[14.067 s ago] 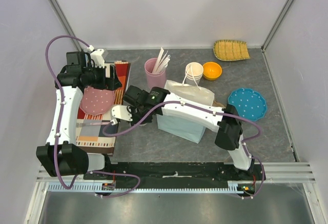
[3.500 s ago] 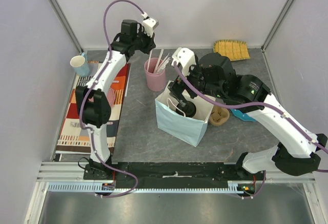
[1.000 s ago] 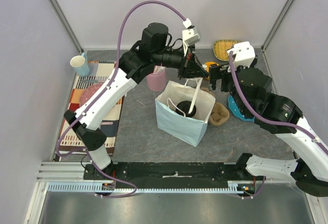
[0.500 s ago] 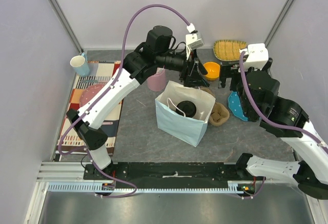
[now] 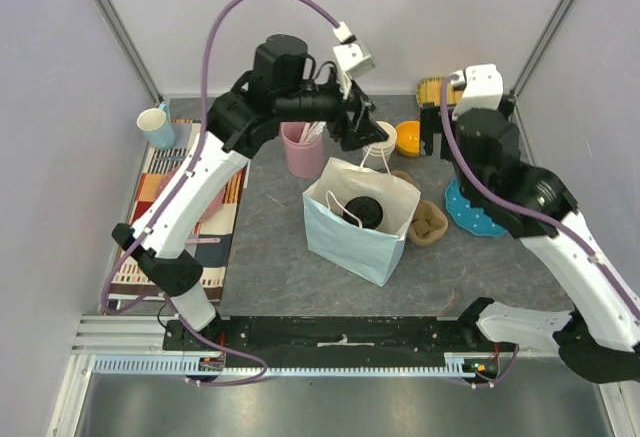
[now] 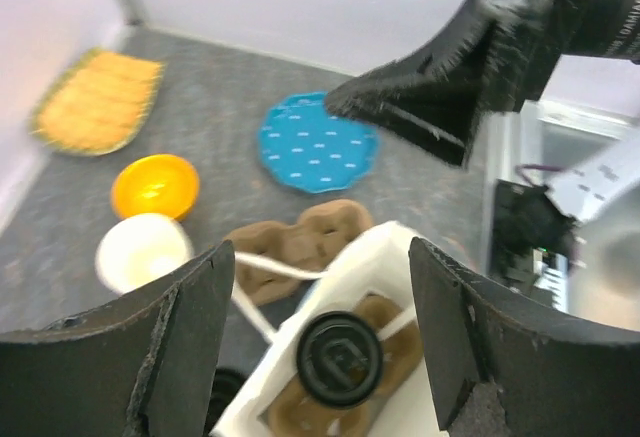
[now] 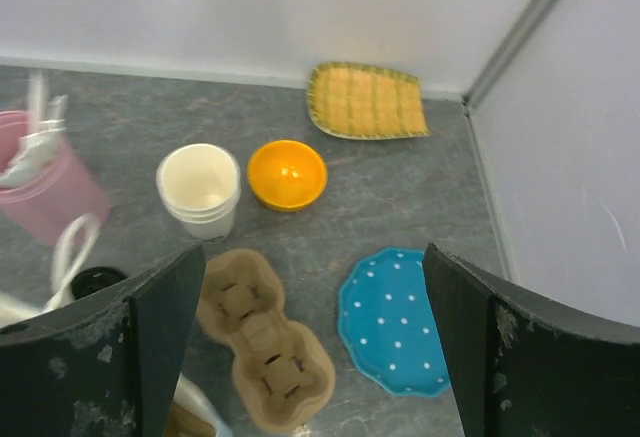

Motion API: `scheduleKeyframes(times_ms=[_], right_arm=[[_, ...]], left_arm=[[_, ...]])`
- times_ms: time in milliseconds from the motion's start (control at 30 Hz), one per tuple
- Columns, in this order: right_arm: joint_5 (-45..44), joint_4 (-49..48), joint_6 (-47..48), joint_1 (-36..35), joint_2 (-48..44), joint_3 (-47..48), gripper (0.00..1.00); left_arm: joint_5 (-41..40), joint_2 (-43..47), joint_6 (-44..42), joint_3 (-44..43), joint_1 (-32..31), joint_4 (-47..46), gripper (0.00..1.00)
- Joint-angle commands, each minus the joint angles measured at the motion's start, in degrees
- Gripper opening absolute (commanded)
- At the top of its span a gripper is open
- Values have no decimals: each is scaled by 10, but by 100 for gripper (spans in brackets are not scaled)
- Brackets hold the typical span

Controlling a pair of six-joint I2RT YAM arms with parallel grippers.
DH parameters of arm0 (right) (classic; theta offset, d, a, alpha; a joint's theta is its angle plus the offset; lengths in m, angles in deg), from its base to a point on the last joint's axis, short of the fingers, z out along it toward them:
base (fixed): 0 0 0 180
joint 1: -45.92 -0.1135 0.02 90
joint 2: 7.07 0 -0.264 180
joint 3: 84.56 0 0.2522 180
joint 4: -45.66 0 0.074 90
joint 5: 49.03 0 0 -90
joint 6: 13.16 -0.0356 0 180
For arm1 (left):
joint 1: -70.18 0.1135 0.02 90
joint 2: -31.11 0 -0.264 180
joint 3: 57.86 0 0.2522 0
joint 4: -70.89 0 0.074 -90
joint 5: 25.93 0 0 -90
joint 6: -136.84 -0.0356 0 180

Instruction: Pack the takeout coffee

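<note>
The pale blue paper bag (image 5: 350, 242) hides the takeout coffee (image 6: 338, 359) except its round black plastic lid, directly beneath the left gripper (image 6: 320, 257), spread and empty. The right gripper (image 7: 315, 257), off to the right, gapes empty.

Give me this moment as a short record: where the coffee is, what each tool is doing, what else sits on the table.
coffee: black-lidded cup upright inside the pale blue bag
bag: standing, mouth open
left tool: open, empty, above the bag's far rim
right tool: open, empty, raised above the far right of the table
beside bag: brown cup carrier, on the table, outside the bag
other items: stack of white cups, orange bowl, blue dotted plate, pink cup
task status: cup appears packed
</note>
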Motion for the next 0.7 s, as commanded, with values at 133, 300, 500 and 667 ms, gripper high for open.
scheduleKeyframes(times_ms=[133, 300, 500, 667], right_arm=[[307, -14, -40, 272, 97, 45, 98], [408, -101, -87, 413, 108, -33, 98], [341, -198, -81, 446, 123, -155, 98], [303, -318, -67, 446, 98, -291, 98]], left_arm=[[-107, 93, 9, 34, 175, -16, 79], [-108, 150, 13, 189, 287, -71, 80], [-136, 202, 30, 387, 402, -172, 81], [-128, 233, 34, 547, 456, -266, 81]])
